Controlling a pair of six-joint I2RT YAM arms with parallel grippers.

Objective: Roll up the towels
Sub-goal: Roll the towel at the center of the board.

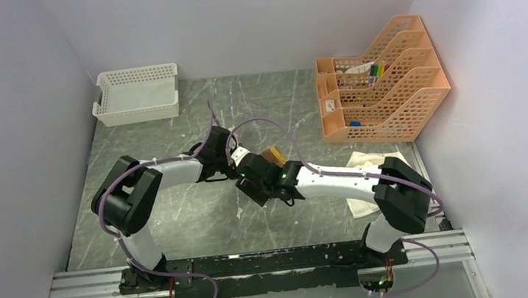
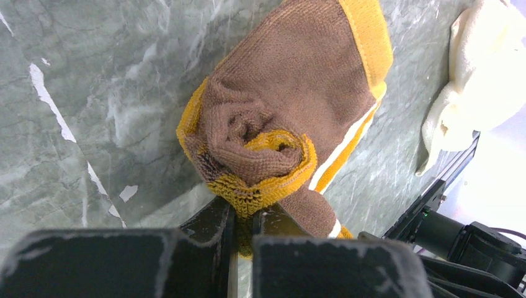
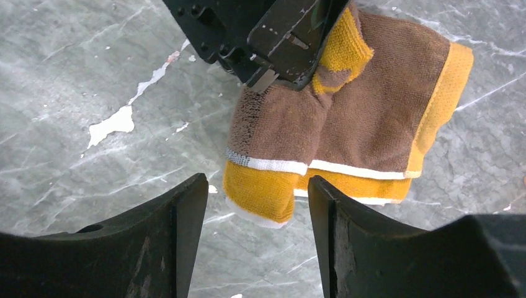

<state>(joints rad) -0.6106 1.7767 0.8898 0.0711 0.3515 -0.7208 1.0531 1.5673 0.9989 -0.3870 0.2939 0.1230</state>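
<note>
From above you get only a corner of the mustard towel [image 1: 272, 155]; the rest is hidden. Cream towel [image 1: 363, 159] lies partly under the right arm [image 1: 338, 178]. Orange organizer [image 1: 392, 124] contents too small to tell.

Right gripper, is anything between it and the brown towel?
Nothing visible does. The open right gripper points straight at the near edge of the brown towel; the left gripper pinches its far, rolled end, off that path.

Bright, soft, even light; slightly blurred foreground.
</note>
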